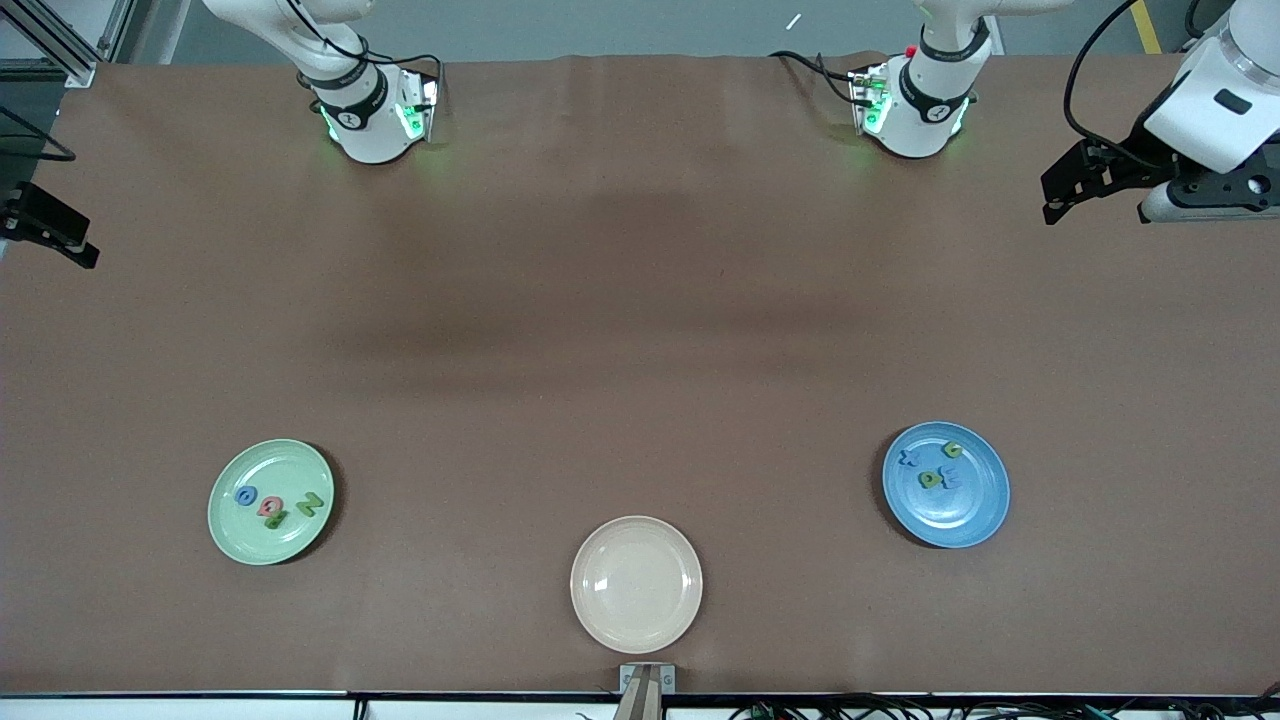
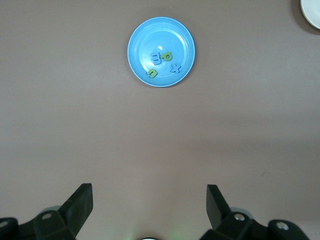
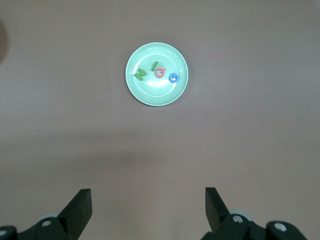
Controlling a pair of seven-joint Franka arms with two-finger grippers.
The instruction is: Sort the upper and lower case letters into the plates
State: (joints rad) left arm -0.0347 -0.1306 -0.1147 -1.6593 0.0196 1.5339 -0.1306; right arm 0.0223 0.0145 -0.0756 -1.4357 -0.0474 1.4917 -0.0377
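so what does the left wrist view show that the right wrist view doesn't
Only the left wrist view shows the blue plate with its four letters, blue and green, plus an edge of the cream plate at the frame corner, and the left end effector open. Only the right wrist view shows the pale green plate holding four letters, green, red and blue, and the right end effector open. Both show bare brown table between end effector and plate.
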